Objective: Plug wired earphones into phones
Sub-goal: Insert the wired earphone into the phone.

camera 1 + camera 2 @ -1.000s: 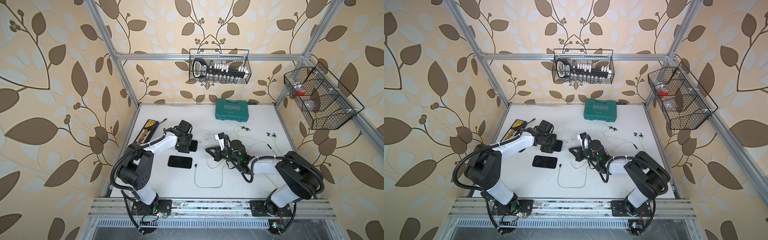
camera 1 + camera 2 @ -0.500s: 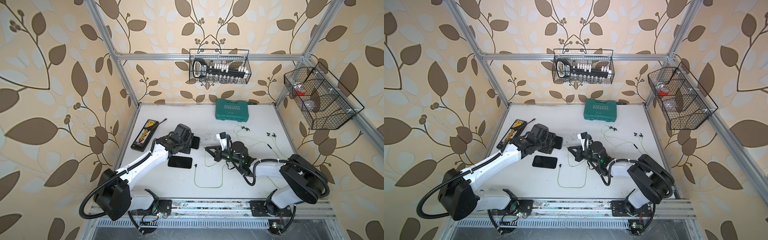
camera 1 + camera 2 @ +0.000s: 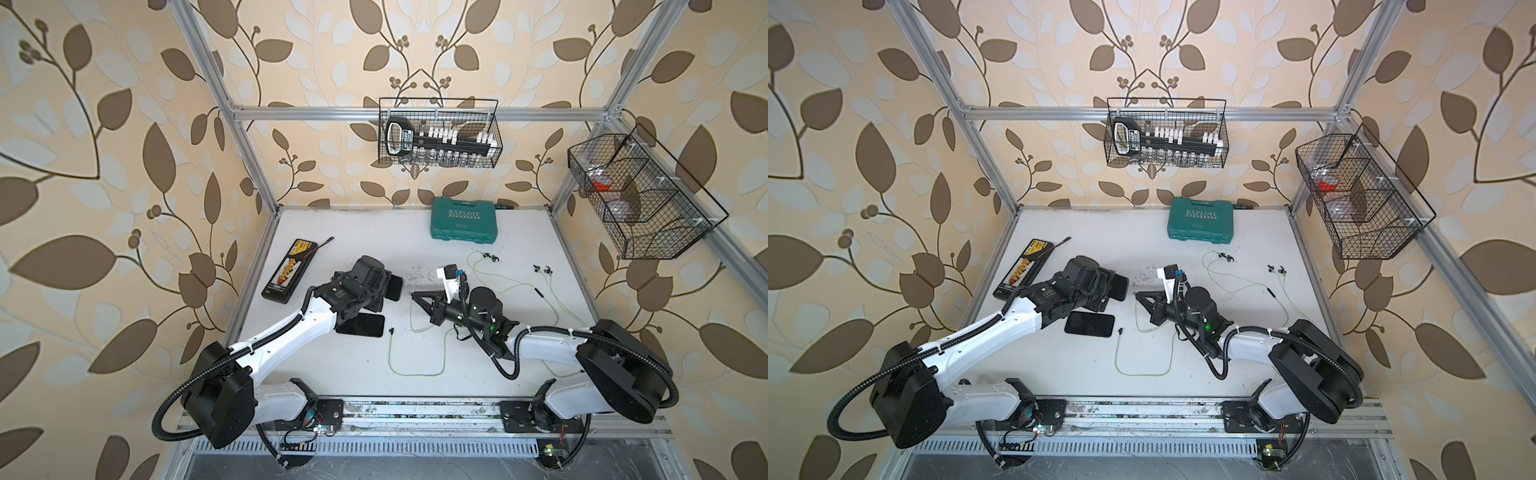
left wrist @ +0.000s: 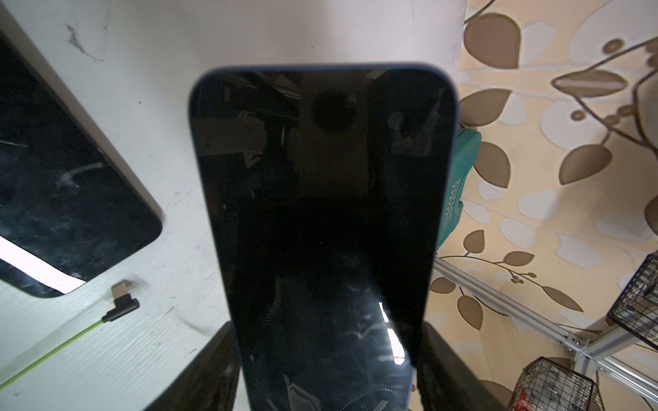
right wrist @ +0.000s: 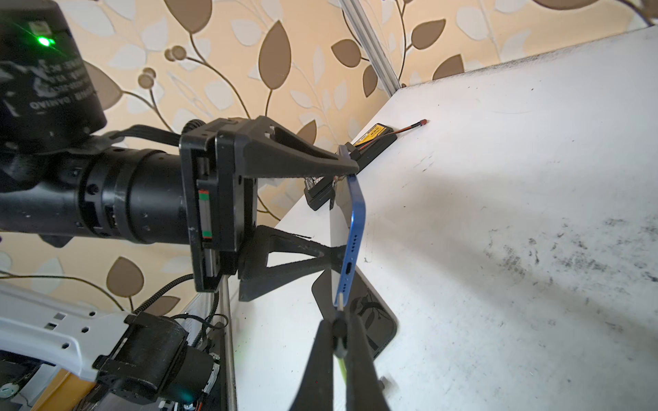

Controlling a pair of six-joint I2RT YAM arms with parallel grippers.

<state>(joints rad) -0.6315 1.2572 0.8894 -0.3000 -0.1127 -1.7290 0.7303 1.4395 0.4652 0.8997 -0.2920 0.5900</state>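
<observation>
A closed teal tool case [image 3: 464, 224] with pale lettering lies on the white counter [image 3: 374, 232] near the back wall. A long black case [image 3: 289, 272] showing rows of orange and white bits lies by the left edge, with a thin red-tipped wire [image 3: 324, 243] at its far end. A wire basket [image 3: 438, 139] holding a socket set hangs from the back rail [image 3: 316, 111], a divided wire basket [image 3: 640, 195] hangs on the right, and leaf-patterned wallpaper [image 3: 104, 166] covers the walls.
</observation>
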